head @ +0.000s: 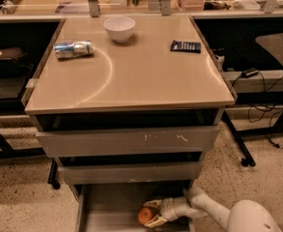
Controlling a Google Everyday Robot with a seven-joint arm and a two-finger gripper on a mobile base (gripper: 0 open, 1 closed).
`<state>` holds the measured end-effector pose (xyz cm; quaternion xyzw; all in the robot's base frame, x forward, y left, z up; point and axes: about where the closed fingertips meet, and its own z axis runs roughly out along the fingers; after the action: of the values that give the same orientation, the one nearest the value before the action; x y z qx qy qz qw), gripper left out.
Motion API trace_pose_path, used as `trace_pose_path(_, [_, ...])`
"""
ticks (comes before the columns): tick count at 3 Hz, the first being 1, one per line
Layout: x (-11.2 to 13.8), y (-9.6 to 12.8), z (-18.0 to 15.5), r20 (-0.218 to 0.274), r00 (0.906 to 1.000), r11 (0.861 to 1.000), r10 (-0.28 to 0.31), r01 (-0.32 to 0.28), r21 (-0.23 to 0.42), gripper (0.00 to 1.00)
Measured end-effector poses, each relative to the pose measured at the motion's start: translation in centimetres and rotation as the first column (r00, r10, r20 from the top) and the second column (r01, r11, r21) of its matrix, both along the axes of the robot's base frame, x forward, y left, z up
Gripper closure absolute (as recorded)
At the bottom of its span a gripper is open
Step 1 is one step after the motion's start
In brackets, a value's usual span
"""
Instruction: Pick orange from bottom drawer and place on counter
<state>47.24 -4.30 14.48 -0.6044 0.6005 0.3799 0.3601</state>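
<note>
Below the counter (131, 81), the gripper (153, 213) sits in the bottom drawer (109, 211), with two drawer fronts (126, 141) close overhead. The counter's front half is free; bowl (119, 29), can (73, 49) and dark packet (185, 46) occupy its back.

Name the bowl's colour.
White bowl, camera view; the tool is by the orange in the bottom drawer.

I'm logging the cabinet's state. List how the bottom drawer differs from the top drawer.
The bottom drawer is pulled out; the top drawer is shut. The bottom drawer shows its floor, holding the orange; the top drawer shows only a scuffed front. The end effector is in the bottom drawer, at the orange. Both are grey, under the counter.
</note>
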Motion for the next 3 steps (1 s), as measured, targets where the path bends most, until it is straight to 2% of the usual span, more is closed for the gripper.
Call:
trace_pose_path(2, [0.0,0.01,0.0,0.0,1.0,1.0,0.0,0.0,0.0,0.9])
trace_pose_path(3, [0.0,0.01,0.0,0.0,1.0,1.0,0.0,0.0,0.0,1.0])
